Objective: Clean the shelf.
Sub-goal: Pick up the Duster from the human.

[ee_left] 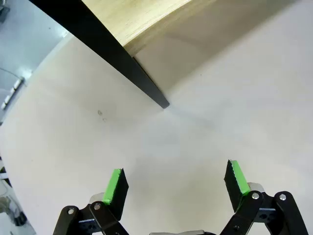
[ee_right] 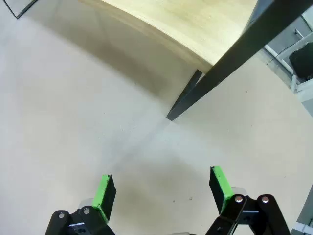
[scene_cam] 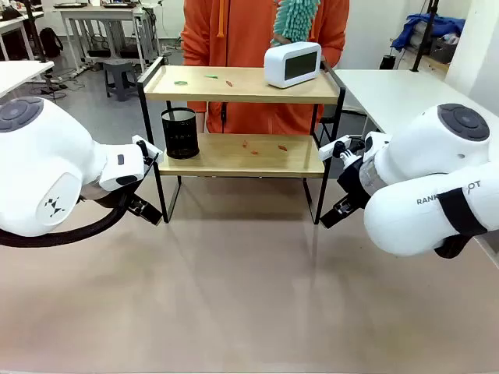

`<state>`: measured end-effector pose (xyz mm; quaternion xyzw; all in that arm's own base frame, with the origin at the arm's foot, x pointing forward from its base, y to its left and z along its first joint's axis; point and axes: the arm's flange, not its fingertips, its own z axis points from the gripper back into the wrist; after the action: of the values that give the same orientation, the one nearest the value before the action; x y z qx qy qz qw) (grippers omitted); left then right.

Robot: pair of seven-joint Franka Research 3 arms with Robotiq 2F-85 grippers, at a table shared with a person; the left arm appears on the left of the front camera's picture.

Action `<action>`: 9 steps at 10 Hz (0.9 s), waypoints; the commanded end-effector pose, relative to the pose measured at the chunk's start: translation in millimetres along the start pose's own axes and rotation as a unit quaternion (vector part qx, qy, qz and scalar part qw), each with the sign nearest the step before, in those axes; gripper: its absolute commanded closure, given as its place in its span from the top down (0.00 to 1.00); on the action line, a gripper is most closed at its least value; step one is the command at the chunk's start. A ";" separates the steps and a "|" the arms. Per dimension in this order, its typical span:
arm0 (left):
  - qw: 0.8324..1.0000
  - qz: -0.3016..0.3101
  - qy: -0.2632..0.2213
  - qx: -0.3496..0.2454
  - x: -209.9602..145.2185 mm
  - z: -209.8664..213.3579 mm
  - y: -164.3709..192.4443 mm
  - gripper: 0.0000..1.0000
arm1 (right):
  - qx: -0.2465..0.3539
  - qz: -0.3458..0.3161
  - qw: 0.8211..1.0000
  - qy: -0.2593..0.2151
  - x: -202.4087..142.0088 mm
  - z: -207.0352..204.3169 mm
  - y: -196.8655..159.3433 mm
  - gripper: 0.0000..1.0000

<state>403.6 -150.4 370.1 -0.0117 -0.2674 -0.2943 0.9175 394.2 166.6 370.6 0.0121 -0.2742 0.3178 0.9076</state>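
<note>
The shelf (scene_cam: 234, 156) stands at the table's far middle, two light wooden boards in a black frame. Small green and red scraps (scene_cam: 181, 82) lie on its top board, more red bits (scene_cam: 282, 146) on the lower one. My left gripper (ee_left: 176, 183) is open over bare table, near the shelf's front left leg (ee_left: 146, 85). My right gripper (ee_right: 164, 188) is open too, close to the front right leg (ee_right: 186, 100). Both hold nothing. In the front view the left gripper (scene_cam: 148, 209) and right gripper (scene_cam: 334, 212) flank the shelf.
A white clock (scene_cam: 292, 64) sits on the top board at right, a black mesh cup (scene_cam: 180, 132) on the lower board at left. A person in orange (scene_cam: 242, 31) stands behind holding a teal duster (scene_cam: 295, 19). Bare tabletop (scene_cam: 242, 288) lies in front.
</note>
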 end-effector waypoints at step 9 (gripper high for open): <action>1.000 0.000 0.000 0.000 0.1 0.1 0.0 1.00 | 0.000 0.000 1.000 0.000 0.0 0.0 0.0 1.00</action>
<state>403.6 -150.4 370.1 -0.0118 -0.2674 -0.2940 0.9176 394.2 166.6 370.6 0.0119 -0.2742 0.3181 0.9075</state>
